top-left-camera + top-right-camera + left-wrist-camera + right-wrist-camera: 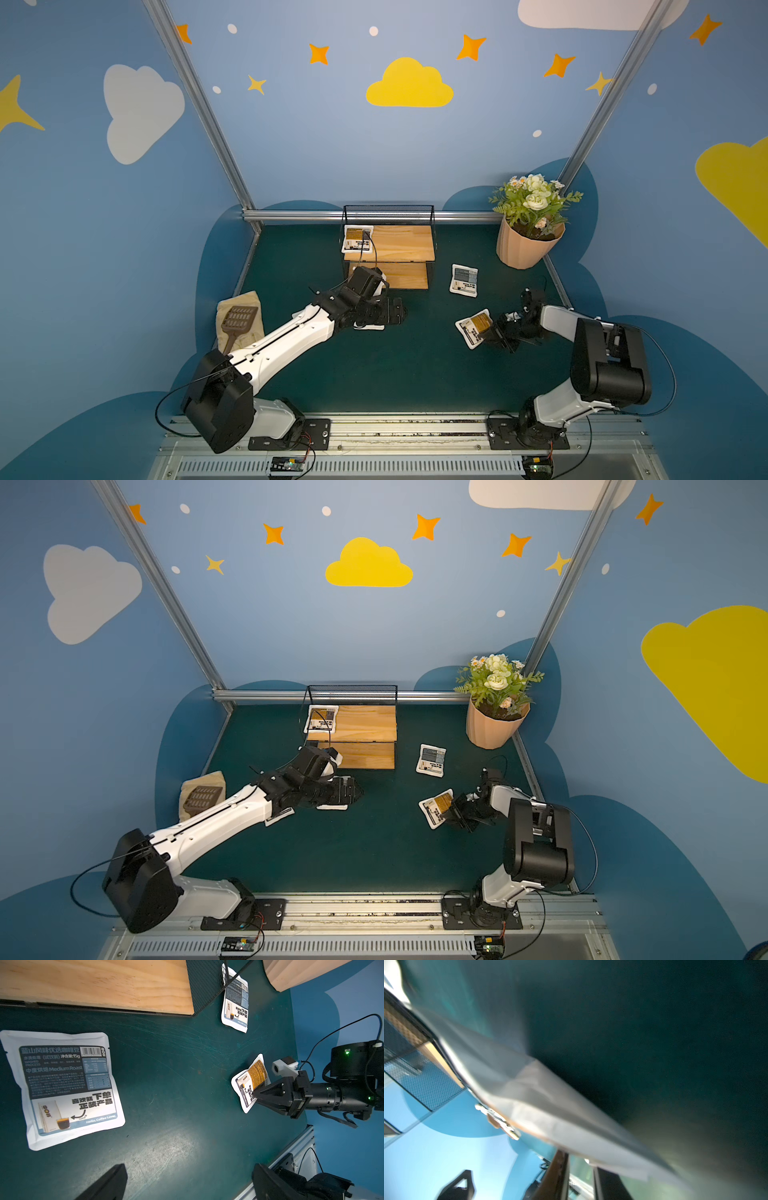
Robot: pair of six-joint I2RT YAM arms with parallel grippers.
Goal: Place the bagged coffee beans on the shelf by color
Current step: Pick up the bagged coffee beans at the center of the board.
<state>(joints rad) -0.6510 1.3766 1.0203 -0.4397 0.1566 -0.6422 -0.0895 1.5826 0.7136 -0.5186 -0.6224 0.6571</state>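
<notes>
Orange-label pouch (250, 1080) clamped edgewise in right end effector (255, 1095); shelf (407, 245) lies beyond, toward left side. Left end effector (397, 312) apart.

Table mat (176, 1059): dark green, matt, fine scratches under left gripper (189, 1167).
Grey-blue pouch (68, 1088) ahead of left gripper: white film, smooth, satin sheen, crinkled seams.
Orange pouch (250, 1076) in right gripper (255, 1093): same film.
Right gripper fingers (274, 1093): black plastic, matt.
Shelf boards (93, 980): light wood, visible grain.
Shelf mesh (205, 985): black metal wire.
Flower pot (523, 249): peach, ribbed, matt.
Cloth (249, 300): tan fabric.
</notes>
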